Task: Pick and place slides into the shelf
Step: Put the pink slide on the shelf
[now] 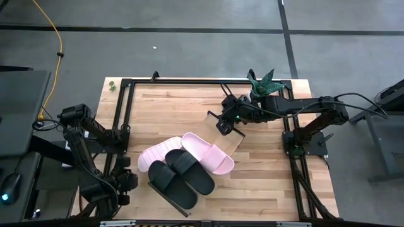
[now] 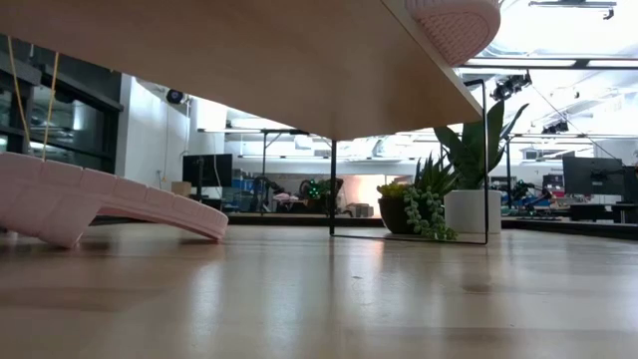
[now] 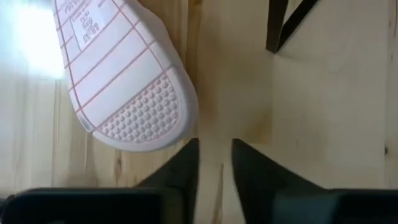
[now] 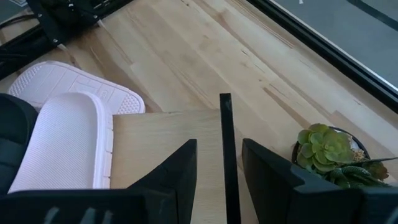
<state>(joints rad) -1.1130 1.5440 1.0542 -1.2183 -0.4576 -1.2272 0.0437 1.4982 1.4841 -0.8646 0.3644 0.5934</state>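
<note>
**High view:** Light-wood tabletop (image 1: 265, 183) w/ a black frame round its edges, grey floor beyond, yellow cable (image 1: 55, 44) on the floor at the far left. A potted plant (image 1: 265, 82) sits at the table's far edge. The shelf (image 1: 228, 140) runs diagonally across mid-table. The slides are bunched on and about its near half: 2 pink slides (image 1: 208, 153) and 2 black slides (image 1: 189, 171), touching and overlapping. The right gripper (image 1: 222, 123) is at the shelf's far end, well apart from the black pair and near the closer pink one. The left arm (image 1: 95, 135) is along the table's left side.

**Low view:** Bare wood in front, w/ a big room of desks, screens and potted plants behind. The shelf's underside slants up overhead, far end raised. One pink slide pokes over its top edge at upper right. The other lies down on the wood at left.

**Left wrist:** The left gripper (image 3: 214, 146) is over bare wood, fingers a narrow gap apart w/ nothing between them. A pink slide is just ahead and to one side, sole facing the cam, not touched.

**Right wrist:** Fingers are part open, w/ the thin black frame bar at the shelf's end edge seen between them. A pink slide lies on the board just beyond them, clear of the fingers. The plant is beside the gripper on the tabletop.
</note>
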